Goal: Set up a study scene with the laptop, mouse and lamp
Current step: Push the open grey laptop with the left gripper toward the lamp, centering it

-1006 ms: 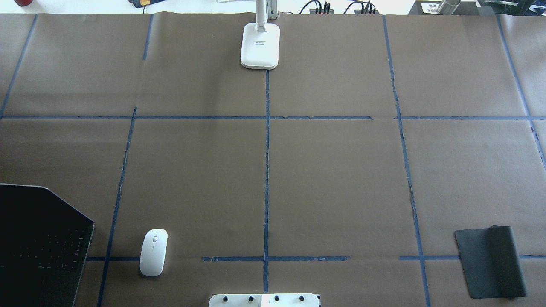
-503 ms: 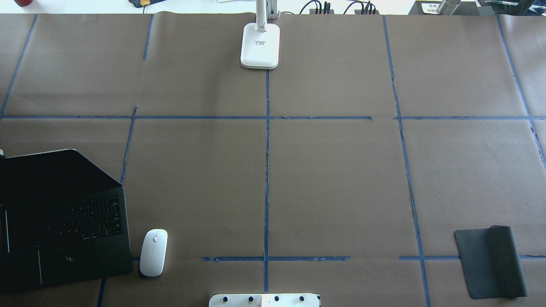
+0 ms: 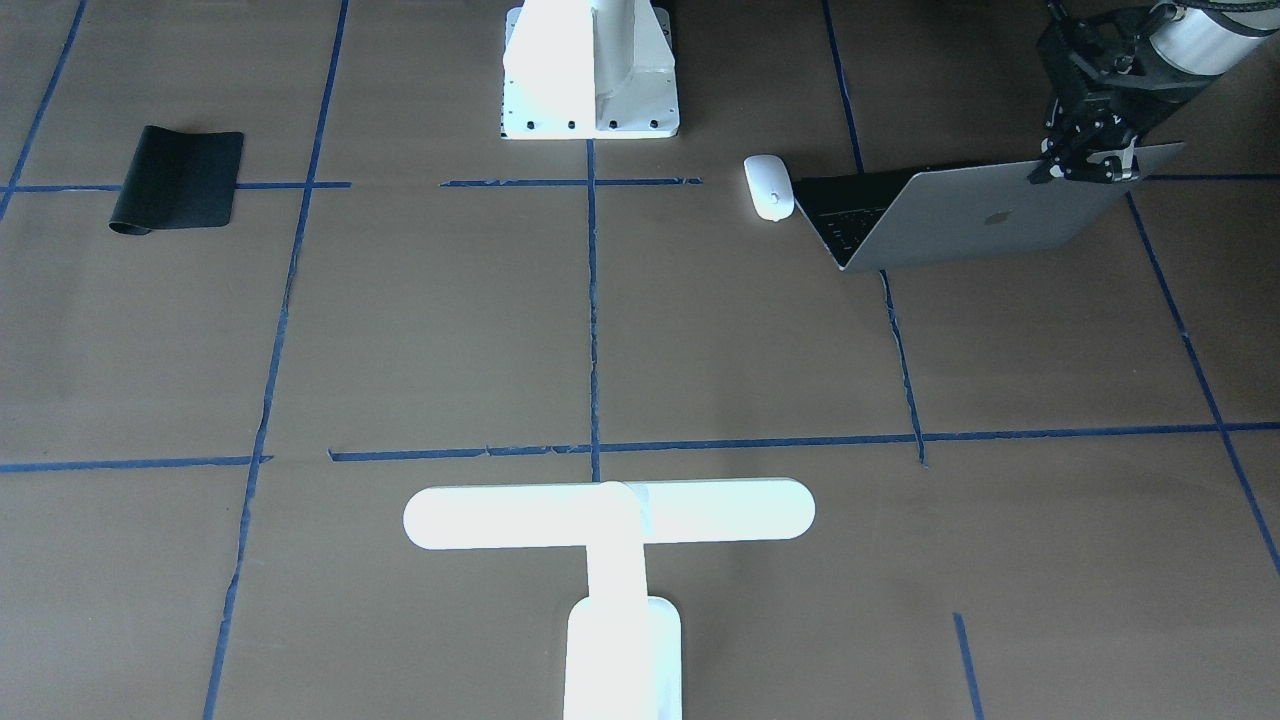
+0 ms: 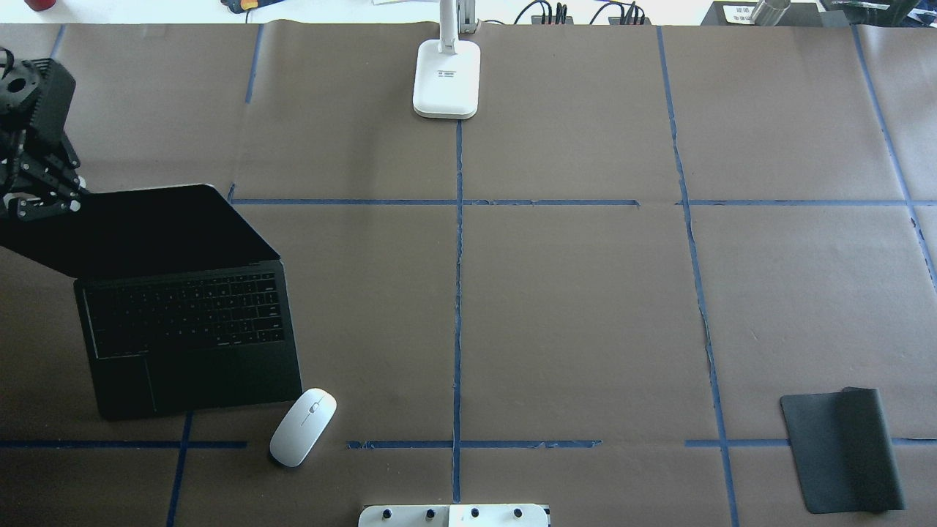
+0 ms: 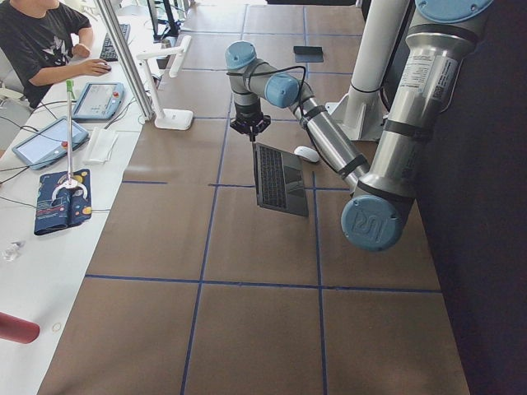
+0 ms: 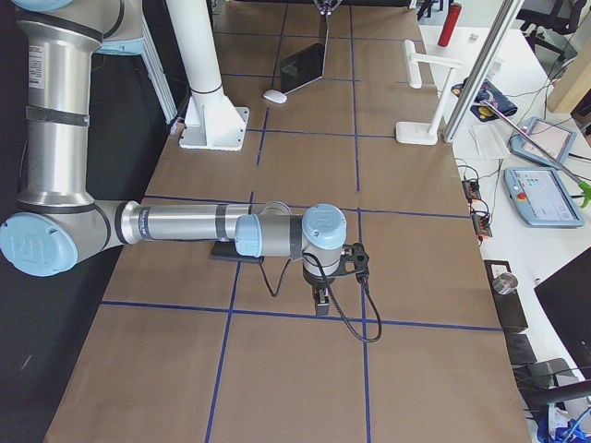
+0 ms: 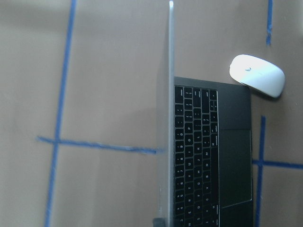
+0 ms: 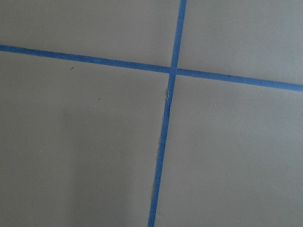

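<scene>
The laptop [image 4: 183, 329] stands open at the table's near left, screen dark. My left gripper [image 4: 40, 197] is shut on the lid's top edge, also in the front view [image 3: 1085, 165]. The left wrist view shows the lid edge-on [image 7: 165, 118] beside the keys. The mouse [image 4: 303, 416] lies tilted at the laptop's front right corner, touching or nearly touching it. The lamp [image 4: 446, 77] stands at the far middle edge, its bar [image 3: 610, 515] across the centre line. My right gripper [image 6: 320, 300] hangs over a tape crossing at the far right; I cannot tell whether it is open.
A black mat [image 4: 842, 450] lies at the near right, one edge curled. The white robot base block [image 4: 454, 516] sits at the near middle. Blue tape lines grid the brown paper. An operator [image 5: 41, 41] sits at a side desk beyond the far edge.
The laptop has slid rightward and away from the robot's edge, and my left gripper has come into view on its lid. The mouse was pushed right and turned.
</scene>
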